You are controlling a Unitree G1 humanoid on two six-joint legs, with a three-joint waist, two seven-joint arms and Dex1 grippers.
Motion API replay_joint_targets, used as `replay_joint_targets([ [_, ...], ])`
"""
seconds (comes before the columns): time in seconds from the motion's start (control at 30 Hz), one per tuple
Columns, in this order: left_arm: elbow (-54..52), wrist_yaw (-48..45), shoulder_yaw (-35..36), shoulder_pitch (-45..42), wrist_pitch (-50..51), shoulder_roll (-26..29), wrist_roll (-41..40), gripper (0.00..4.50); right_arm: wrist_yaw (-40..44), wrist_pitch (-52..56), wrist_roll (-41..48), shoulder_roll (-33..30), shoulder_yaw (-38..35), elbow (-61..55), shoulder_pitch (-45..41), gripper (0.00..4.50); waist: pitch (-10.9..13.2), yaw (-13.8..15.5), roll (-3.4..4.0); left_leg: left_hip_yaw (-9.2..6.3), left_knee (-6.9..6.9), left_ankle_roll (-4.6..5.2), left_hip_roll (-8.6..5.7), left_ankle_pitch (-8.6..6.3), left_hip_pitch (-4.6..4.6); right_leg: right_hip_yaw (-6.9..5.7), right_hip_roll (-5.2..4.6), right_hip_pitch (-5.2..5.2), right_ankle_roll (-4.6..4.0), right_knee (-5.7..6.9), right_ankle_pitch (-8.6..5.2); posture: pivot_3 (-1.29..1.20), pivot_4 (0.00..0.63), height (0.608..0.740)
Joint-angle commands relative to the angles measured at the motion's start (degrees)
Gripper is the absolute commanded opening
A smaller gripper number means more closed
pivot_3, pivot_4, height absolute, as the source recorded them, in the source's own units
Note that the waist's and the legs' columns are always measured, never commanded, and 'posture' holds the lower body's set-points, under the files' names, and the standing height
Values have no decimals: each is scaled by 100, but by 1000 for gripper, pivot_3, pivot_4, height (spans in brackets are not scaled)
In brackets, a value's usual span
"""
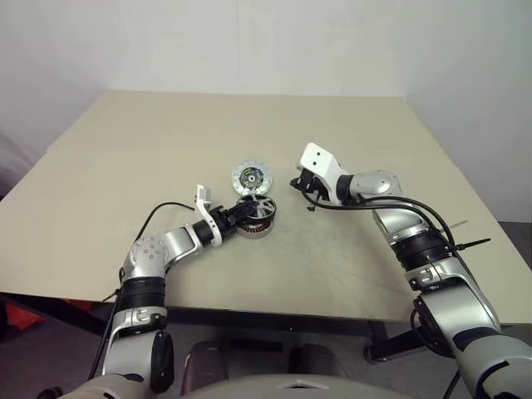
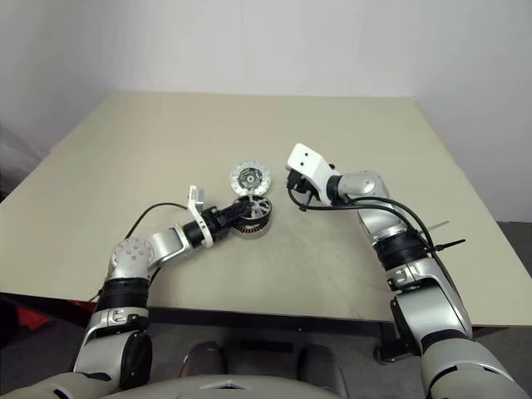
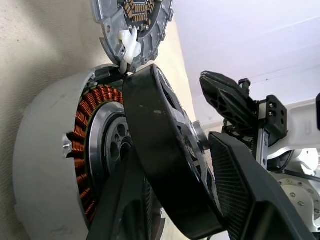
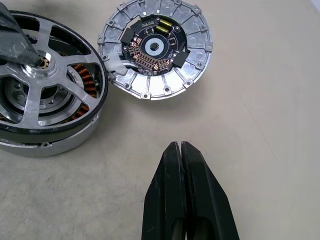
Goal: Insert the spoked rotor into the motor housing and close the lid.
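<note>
The motor housing (image 1: 259, 228), a silver ring with copper windings (image 3: 80, 125) inside, stands on the table in front of me. The spoked rotor (image 4: 50, 75), dark-rimmed with pale spokes, lies over the housing's open top, slightly tilted. My left gripper (image 1: 237, 218) reaches in level from the left and is shut on the rotor (image 3: 155, 145), one finger on each face. The lid (image 1: 252, 178) lies flat just beyond the housing, its pale rim and dark circuit centre facing up, and touches the housing's edge. My right gripper (image 4: 180, 146) hovers shut and empty to the right of the lid.
The beige table (image 1: 166, 141) has bare surface on all sides of the parts. Its front edge (image 1: 274, 307) runs close below my arms. A black cable (image 1: 366, 206) loops along my right forearm. A white wall stands behind the table.
</note>
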Motion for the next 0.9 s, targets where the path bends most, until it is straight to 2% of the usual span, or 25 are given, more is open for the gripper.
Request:
replay_joint_targets([
  [0.03, -240, -104, -56, -26, -21, 52, 86, 1601, -69, -109, 12, 4, -174, -89, -148, 0, 0, 0, 0, 0, 0, 1, 0, -1, 1, 0, 0, 0, 0, 0, 0, 0, 0, 740],
  [0.2, -430, -154, 24, 87, -105, 132, 143, 1601, -88, -152, -9, 17, -152, -11, -160, 0, 0, -10, 0, 0, -1, 1, 0, -1, 0, 0, 0, 0, 0, 0, 0, 0, 0, 740],
  [0.33, -532, -166, 172, 109, -176, 173, 92, 2568, -68, -174, -17, 33, -120, 5, -161, 0, 0, -14, 0, 0, -2, 2, 0, -1, 1, 0, 1, 0, 0, 1, 0, 0, 0, 740],
  [0.67, -603, -18, 189, 148, -200, 110, 182, 2568, -42, -230, -46, 78, -96, 42, -177, 0, 0, -11, 1, 0, -1, 4, 0, -3, 1, 0, 0, 0, 0, 1, 0, 0, 0, 740],
  [0.9, -903, -67, 221, 198, -188, 323, 160, 2568, -4, -222, -63, 86, -99, 50, -151, 0, 1, -25, 1, 0, -2, 4, 1, -3, 0, 0, 1, 0, 0, 1, 0, 0, 0, 740],
])
